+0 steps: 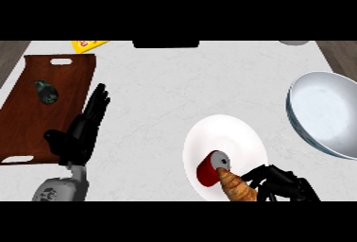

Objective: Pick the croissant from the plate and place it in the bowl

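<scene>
your right hand curls its fingers beside the croissant on the plate, its long axis pointing up-left, the bowl up-right; left hand rests open.

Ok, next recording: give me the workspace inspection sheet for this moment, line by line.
Surface: white marbled counter.
Job's things: croissant on the near edge of the white plate; bluish-white bowl at the right edge, nothing seen inside.
Clutter: red-and-white object on the plate, touching the croissant; wooden tray at left holding a dark object; yellow item at the far edge.
Hands: right hand beside the croissant, fingers curled, not clearly gripping it; left hand open, fingers up, resting at the tray's right edge.
Cables: nothing seen.
Surroundings: dark block at the far edge; wood floor at the sides.
</scene>
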Controlling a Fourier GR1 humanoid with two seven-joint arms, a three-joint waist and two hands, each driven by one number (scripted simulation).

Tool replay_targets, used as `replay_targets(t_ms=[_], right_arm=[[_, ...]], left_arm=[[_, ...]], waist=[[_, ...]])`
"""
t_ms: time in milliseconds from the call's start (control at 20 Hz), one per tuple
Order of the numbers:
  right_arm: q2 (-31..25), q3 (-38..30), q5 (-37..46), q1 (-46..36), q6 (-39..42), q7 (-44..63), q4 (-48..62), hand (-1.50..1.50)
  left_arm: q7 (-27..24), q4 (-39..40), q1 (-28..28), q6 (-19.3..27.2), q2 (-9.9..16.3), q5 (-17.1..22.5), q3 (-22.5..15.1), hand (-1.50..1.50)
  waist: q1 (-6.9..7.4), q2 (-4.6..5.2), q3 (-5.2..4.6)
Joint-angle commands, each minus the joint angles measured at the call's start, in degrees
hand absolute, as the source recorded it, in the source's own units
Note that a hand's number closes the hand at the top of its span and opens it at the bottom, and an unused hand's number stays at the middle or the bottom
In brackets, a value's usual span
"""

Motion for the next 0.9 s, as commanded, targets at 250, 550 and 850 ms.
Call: replay_targets(t_ms=[250, 550, 850], right_arm=[[-0.3, 0.4, 10.3, -5.8, 2.1, 20.5, -23.1, 1.50], [-2.6, -3.9, 10.0, -17.9, 5.6, 34.3, -22.7, 1.50], [-5.4, -15.5, 3.5, -37.0, 9.5, 46.2, -15.9, 1.50]], left_arm=[[-1.1, 1.7, -0.9, -0.2, -0.2, -0.2, 0.6, 0.00], [1.3, 0.4, -2.3, 0.3, -0.8, -1.1, -0.5, 0.00], [-1.0, 1.4, -2.0, -1.7, 0.7, 0.8, 1.7, 0.00]], waist=[[0.73, 0.25, -0.11], [0.80, 0.20, -0.12], [1.15, 0.30, -0.08]])
